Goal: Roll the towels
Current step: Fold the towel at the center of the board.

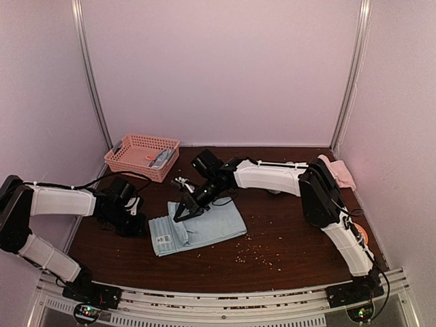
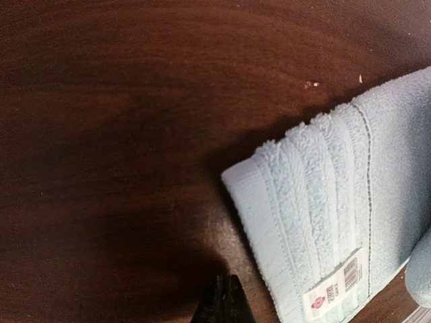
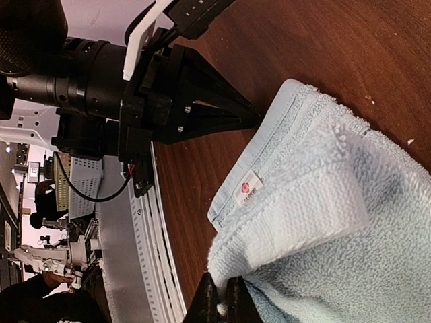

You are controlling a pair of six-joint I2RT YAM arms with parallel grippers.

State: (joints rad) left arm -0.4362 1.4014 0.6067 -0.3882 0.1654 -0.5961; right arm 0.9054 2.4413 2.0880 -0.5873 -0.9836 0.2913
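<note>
**Blue towel pinched at its left end, roll not yet formed**

The light blue towel (image 1: 204, 231) lies on the dark table (image 1: 293, 225), left of centre. It is mostly flat, with a bunched fold at its left part. Its long axis runs left to right, the right end a little farther off. The label (image 2: 333, 289) sits at the near-left corner.

The right gripper (image 3: 222, 299) reaches across from the right. Its fingers are closed to a pinch on the raised fold, as far as the wrist view shows.

The left gripper (image 2: 222, 299) has its fingers fully together and holds nothing. It hangs over bare wood just beside the towel's left edge, with the cloth to its right.

Judgement: the roll should run along the long axis, from the left end toward the right. Both grippers are at that end — the right one already on the cloth.

A pink towel (image 1: 338, 172) sits at the far right. A pink basket (image 1: 136, 160) stands far left.
</note>
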